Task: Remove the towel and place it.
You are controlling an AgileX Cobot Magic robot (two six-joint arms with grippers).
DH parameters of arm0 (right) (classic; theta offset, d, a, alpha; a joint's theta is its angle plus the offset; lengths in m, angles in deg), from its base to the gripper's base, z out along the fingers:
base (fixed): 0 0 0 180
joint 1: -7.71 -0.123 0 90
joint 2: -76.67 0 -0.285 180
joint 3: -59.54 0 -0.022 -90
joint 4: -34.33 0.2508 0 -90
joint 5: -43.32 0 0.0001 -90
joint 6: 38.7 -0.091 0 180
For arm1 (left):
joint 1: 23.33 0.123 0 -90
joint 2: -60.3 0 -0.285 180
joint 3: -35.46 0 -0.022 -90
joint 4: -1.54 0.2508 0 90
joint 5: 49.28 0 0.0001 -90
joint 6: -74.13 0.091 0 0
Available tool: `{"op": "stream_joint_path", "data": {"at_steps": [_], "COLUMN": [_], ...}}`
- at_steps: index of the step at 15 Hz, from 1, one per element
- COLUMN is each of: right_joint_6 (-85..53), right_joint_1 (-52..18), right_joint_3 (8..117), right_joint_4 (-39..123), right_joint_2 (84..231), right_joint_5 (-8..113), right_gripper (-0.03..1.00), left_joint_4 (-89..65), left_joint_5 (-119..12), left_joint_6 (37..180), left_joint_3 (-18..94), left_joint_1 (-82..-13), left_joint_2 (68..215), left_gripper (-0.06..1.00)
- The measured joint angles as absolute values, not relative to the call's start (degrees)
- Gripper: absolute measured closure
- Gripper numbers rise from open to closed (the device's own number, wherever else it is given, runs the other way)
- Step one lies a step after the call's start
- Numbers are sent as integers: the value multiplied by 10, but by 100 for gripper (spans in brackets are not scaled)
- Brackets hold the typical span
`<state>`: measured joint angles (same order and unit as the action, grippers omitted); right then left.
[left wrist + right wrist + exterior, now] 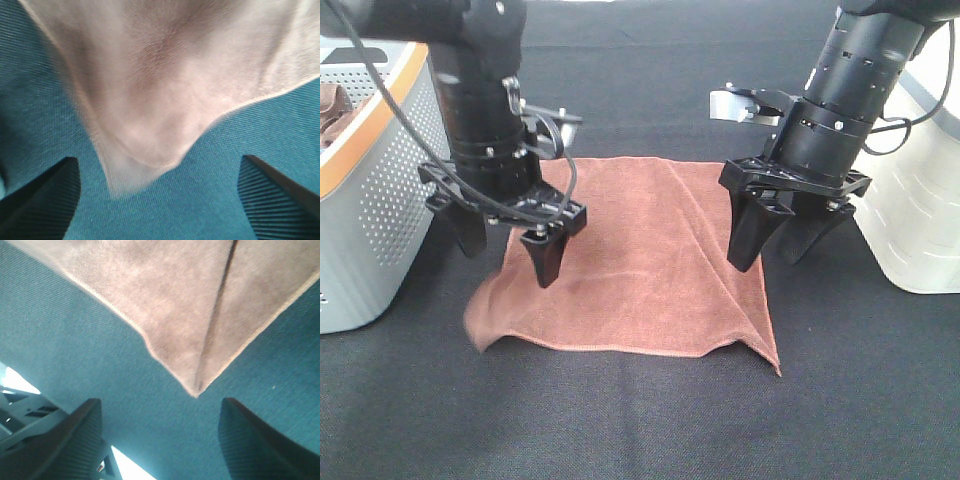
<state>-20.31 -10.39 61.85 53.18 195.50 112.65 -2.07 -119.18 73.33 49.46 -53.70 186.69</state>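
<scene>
The towel point(640, 265) lies spread on the dark tabletop point(650, 430), between the grey perforated basket point(380, 190) on the left side and the white container point(920, 210) on the right — mostly flat, with a diagonal crease running down toward its near-right corner, and its near-left corner slightly lifted and blurred. Note both tools are empty. The left tool point(510, 245) hangs over the towel's left edge with its jaws spread wide; in its wrist view the two dark fingertips point(42, 200) stand well apart with only tabletop between them, and a towel corner point(135, 170) points into the gap without touching either. The right tool point(782, 235) sits at the towel's right edge, jaws likewise parted; its wrist view shows the folded corner point(197, 387) aimed at the gap, clear of both pads point(65, 440). So the relation you need: each tool has a towel corner directly ahead of its open jaws, the cloth lying between the two arms, neither clearly nearer to its middle. Judgement — the towel appears placed, or nearly so; if you must regrasp, each arm takes its own side's corner. The basket holds something brown at its far-left rim; you cannot tell what it is from here. Risk: the floppy near-left corner may catch a fingertip as the left arm moves off.
</scene>
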Motion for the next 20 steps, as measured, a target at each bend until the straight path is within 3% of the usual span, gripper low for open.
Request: {"op": "stream_joint_path", "data": {"at_steps": [7, 14, 18, 20], "right_joint_6": [-204, -216, -216, -216], "right_joint_1": [-104, -104, -104, -104], "right_joint_3": [619, 612, 481, 458], "right_joint_4": [555, 551, 527, 527], "right_joint_2": [1858, 1611, 1435, 1413], "right_joint_5": [1126, 1128, 1129, 1129], "right_gripper": [33, 33, 33, 33], "left_joint_4": [-14, -7, -11, -11], "left_joint_5": [-1191, -1193, -1192, -1192], "left_joint_6": [715, 694, 694, 694], "left_joint_3": [493, 489, 390, 344], "left_joint_1": [-537, -537, -537, -537], "left_joint_2": [1736, 1391, 1222, 1181], "left_gripper": [12, 12, 12, 12]}}
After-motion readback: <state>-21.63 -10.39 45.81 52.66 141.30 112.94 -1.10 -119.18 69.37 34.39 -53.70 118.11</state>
